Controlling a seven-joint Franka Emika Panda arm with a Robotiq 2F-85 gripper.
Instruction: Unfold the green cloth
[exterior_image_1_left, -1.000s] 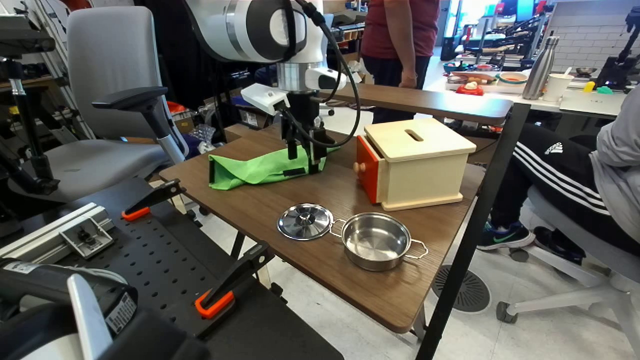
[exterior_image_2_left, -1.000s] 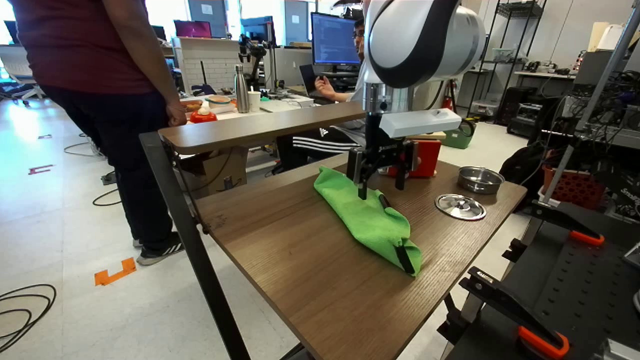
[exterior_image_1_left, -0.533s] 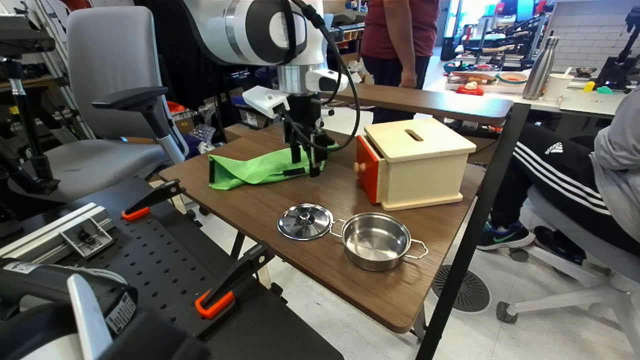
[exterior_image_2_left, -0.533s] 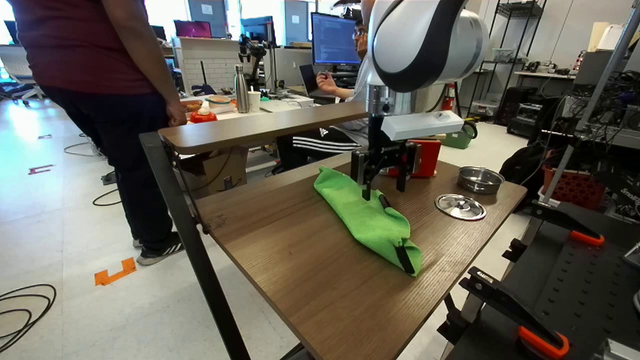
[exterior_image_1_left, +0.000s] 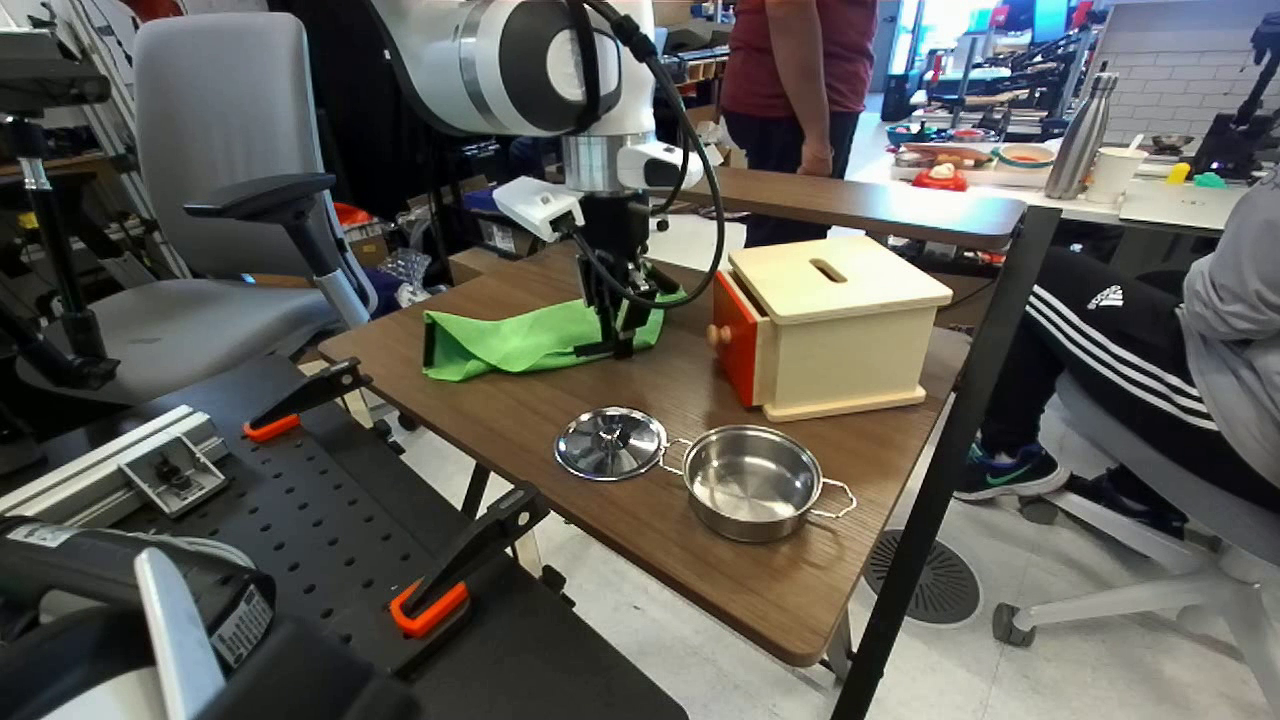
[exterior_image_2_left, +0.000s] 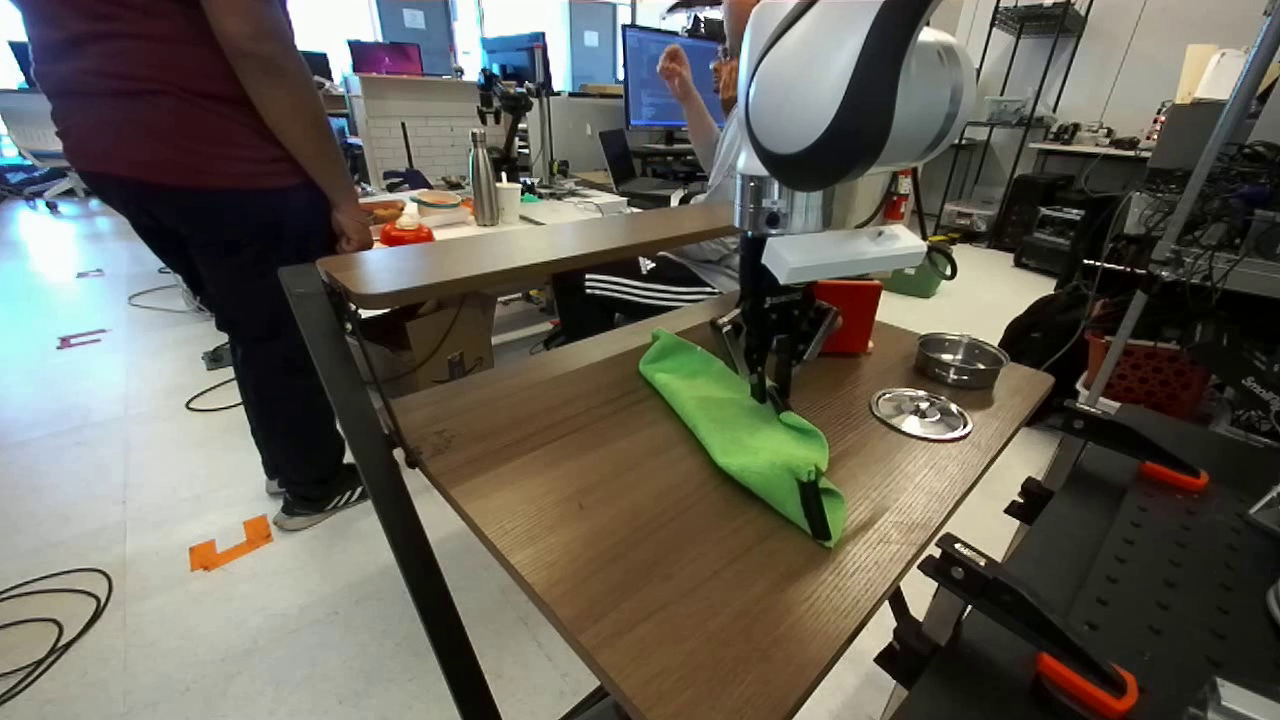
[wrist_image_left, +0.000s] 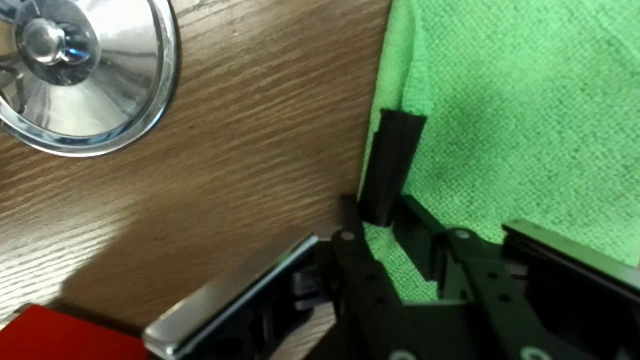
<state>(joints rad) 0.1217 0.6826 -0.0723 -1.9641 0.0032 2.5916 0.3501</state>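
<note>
tabletop (wrist_image_left: 270, 110) separates lid (wrist_image_left: 107, 100), green cloth (wrist_image_left: 520, 125); claw (wrist_image_left: 378, 210) pinches cloth edge

The arm (exterior_image_2_left: 850, 95) holds its wrist (exterior_image_2_left: 785, 205) vertical, jaws pointing down and close together.

Wrist view | green cloth (wrist_image_left: 525, 125): takes up much of the right side, on the wooden desk (wrist_image_left: 260, 125) | jaws: nipped together at its edge, lower end of a black strip (wrist_image_left: 392, 160) between them | upper left: shiny lid (wrist_image_left: 125, 90) (partly out of view), knob (wrist_image_left: 44, 41) up | lower left: red panel (wrist_image_left: 65, 335)
</note>
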